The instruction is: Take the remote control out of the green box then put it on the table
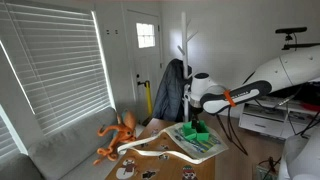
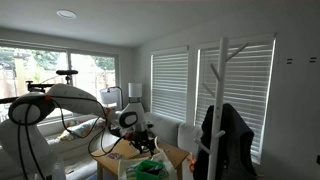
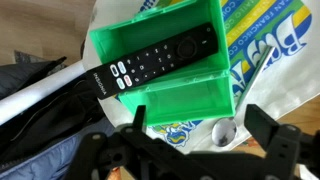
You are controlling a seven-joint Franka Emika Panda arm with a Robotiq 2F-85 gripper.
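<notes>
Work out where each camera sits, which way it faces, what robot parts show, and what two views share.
Exterior view: close beside the arm, facing blinds; arm on picture's right.
Exterior view: close beside the arm, facing windows; arm on picture's left.
Wrist view: looks down on remote in green box; open gripper at bottom.
Shared: both exterior views show the coat stand.

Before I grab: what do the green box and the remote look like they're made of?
The green box is probably rigid plastic: matte, uniform colour, thin flat walls. The remote control looks like a black plastic shell with a slight sheen; its buttons may be rubbery.
</notes>
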